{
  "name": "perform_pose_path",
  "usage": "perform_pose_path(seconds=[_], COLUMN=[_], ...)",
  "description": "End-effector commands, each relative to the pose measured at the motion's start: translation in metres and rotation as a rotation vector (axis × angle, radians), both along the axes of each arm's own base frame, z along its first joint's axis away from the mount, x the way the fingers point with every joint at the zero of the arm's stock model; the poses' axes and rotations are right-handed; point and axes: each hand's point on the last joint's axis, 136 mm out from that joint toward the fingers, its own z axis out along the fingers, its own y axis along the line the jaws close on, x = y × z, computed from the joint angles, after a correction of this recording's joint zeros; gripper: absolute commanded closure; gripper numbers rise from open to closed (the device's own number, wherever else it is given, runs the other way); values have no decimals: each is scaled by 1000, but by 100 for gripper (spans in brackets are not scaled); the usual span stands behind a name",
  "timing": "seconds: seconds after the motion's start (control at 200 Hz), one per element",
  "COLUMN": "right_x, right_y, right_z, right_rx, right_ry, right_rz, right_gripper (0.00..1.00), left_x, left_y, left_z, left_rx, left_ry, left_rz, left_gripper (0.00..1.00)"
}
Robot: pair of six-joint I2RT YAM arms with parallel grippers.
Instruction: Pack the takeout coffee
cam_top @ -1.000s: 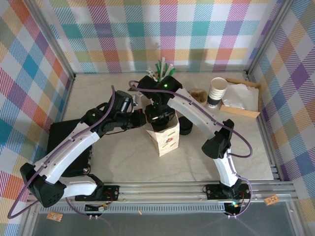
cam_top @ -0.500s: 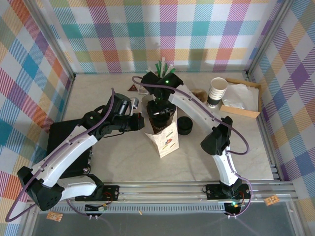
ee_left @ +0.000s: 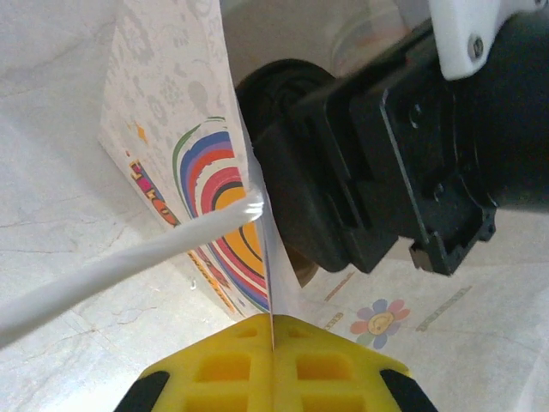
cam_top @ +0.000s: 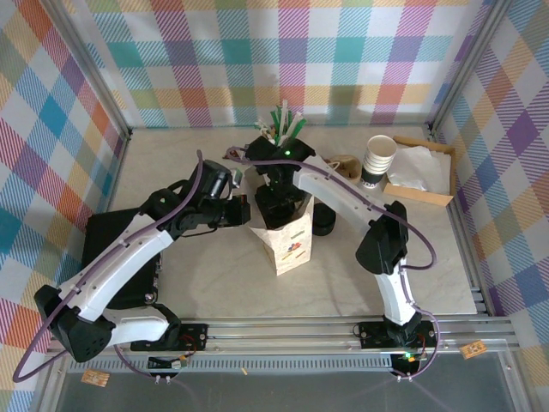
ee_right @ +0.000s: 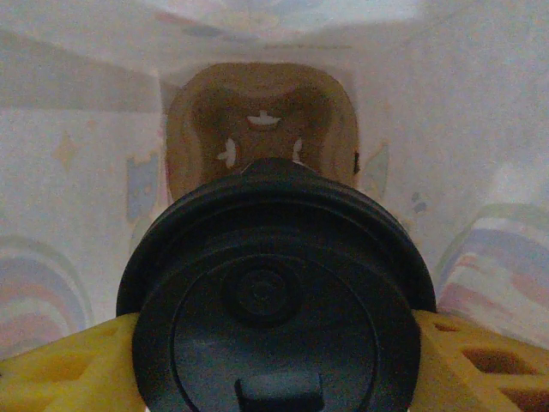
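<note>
Paper bag [ee_left: 171,129], one, pinched by left fingers [ee_left: 223,371]; right fingers [ee_right: 60,371] grip one takeout coffee [ee_right: 274,300].

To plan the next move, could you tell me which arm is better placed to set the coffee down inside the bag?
Right. The right fingers grip the takeout coffee inside the paper bag, above the brown carrier; the left fingers pinch the bag's edge.

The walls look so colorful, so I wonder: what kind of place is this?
Probably a robot practice booth set up like a takeout coffee counter: stacked paper cups, a printed paper bag, a lidded coffee cup.
</note>
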Motion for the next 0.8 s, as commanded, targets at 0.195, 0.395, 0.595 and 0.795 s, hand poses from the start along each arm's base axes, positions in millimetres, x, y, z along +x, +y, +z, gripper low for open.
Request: perform_pose_path(seconds=[0.195, 0.395, 0.595, 0.795], right_x=[-2, 10, 15, 19], right_y=[-2, 7, 12, 6], right_z=[25, 20, 9, 8], right_rx=[59, 37, 37, 10], right_ry=[-54, -51, -43, -78], right_rz=[44, 41, 30, 22], right_gripper=[100, 100, 100, 100], left_x=[-13, -18, -30, -37], left_y=[8, 2, -2, 10], left_z=[-7, -9, -12, -12], left_rx=[57, 38, 65, 114], left_ry=[36, 52, 52, 65], left_rz=[-19, -58, -100, -84], left_gripper=[100, 100, 100, 100])
